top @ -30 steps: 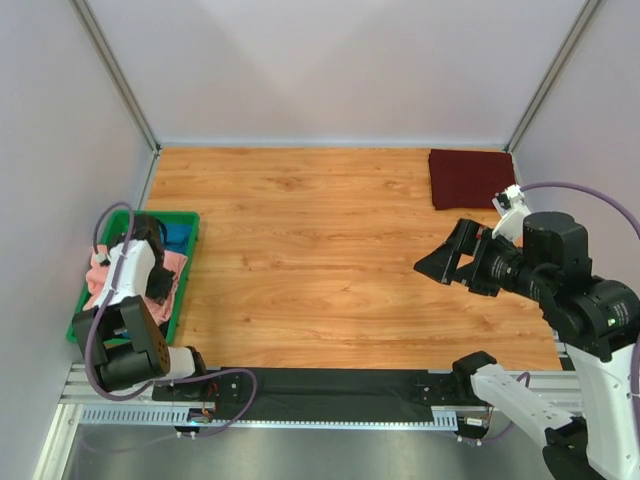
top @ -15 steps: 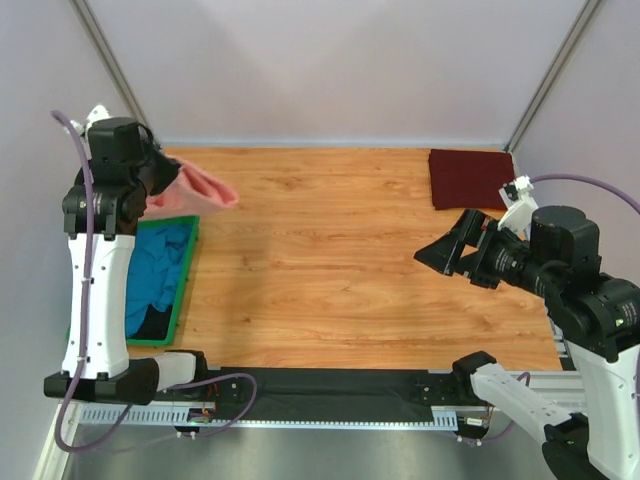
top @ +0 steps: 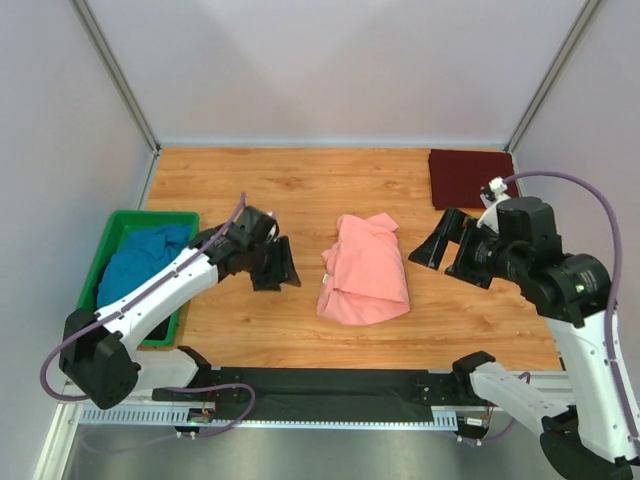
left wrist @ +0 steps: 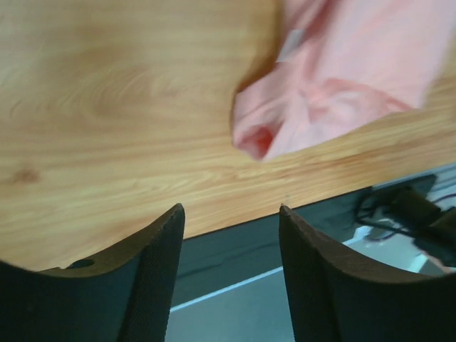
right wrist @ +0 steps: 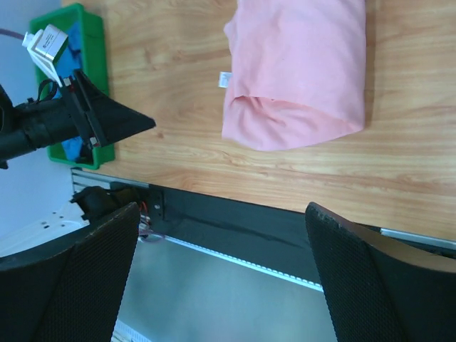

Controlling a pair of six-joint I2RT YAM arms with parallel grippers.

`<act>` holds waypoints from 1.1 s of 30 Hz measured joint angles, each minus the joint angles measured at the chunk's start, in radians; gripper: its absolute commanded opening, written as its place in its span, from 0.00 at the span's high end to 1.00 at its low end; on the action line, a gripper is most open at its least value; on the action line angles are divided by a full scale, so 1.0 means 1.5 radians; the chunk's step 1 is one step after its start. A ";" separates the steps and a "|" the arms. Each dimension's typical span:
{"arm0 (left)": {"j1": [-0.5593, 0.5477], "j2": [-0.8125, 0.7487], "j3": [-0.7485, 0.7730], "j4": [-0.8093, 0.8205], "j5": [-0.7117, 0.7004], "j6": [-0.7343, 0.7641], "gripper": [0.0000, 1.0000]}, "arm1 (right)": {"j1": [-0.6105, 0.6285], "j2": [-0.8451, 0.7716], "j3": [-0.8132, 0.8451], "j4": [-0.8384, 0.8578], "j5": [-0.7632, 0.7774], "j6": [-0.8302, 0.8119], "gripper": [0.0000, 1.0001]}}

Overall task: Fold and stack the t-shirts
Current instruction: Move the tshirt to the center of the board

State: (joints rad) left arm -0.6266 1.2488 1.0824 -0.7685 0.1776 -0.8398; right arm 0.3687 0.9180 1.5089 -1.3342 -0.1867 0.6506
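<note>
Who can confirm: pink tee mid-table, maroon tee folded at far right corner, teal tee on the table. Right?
No. The teal tee is in the green bin, not on the table, per the top view. Rest holds: pink tee mid-table, maroon tee folded at far right corner.

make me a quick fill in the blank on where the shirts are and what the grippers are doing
The salmon-pink t-shirt lies crumpled on the wooden ___.
The teal-blue t-shirt sits in the green ___.
The folded t-shirt in the far right corner is ___.
The left gripper and right gripper are both ___ and empty.
Missing: table; bin; maroon; open.
</note>
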 measured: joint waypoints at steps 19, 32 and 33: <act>-0.072 0.286 -0.069 0.218 0.096 -0.022 0.27 | -0.002 0.343 -0.355 0.311 0.036 -0.116 0.20; -0.104 0.370 0.184 0.041 0.015 -0.007 1.00 | -0.011 0.459 -0.284 0.349 0.099 -0.157 1.00; -0.095 0.353 0.229 0.006 -0.004 -0.004 1.00 | -0.017 0.466 -0.241 0.325 0.105 -0.156 1.00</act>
State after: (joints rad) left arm -0.7692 1.7779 1.4265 -0.7589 0.1722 -0.8459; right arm 0.3431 1.6176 1.1477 -0.8463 -0.0292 0.4164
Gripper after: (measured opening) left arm 0.029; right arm 0.015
